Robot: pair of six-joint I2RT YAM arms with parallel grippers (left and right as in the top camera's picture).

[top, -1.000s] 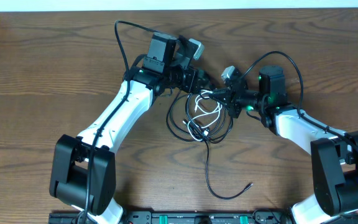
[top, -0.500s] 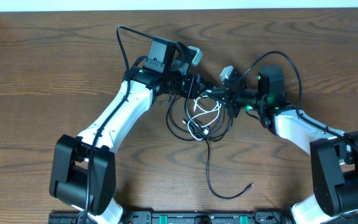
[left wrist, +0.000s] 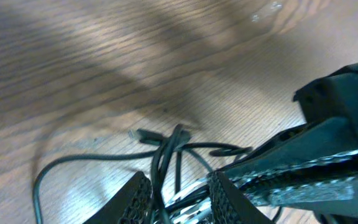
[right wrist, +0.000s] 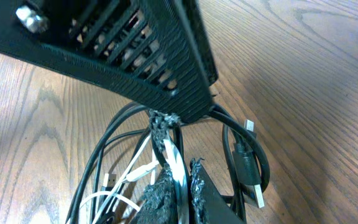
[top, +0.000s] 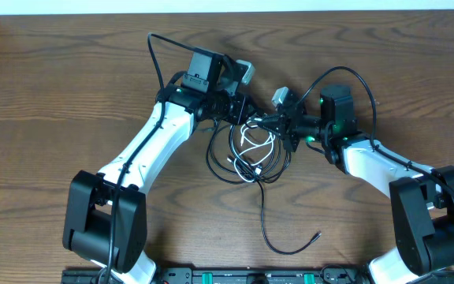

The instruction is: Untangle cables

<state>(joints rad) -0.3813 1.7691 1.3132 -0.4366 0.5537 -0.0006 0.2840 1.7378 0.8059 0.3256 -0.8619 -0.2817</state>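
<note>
Brown wood-grain desk (top: pixel 53 95) fills my overhead feed from edge to edge. Closest to me, one strand of the black cables (top: pixel 262 207) trails out of the knot toward my side of the desk. It curls round to a small plug end (top: pixel 317 234) lying free on the wood. Beyond that sits the tangle itself, mid-desk: black loops with the white cable (right wrist: pixel 176 163) coiled among them. The right tool (right wrist: pixel 180 179) comes in from the right with its jaws pressed together, pinching the white cable. Just beside it on that wrist feed lies a black plug (right wrist: pixel 248 169) with a silver tip. The left tool (left wrist: pixel 178 190) meets the knot from the far left. Its fingers (left wrist: pixel 134 198) sit either side of several black strands, but I cannot tell whether they are clamped on them or merely straddling. Farthest off, a pale strip (top: pixel 227 5) borders the desk.
</note>
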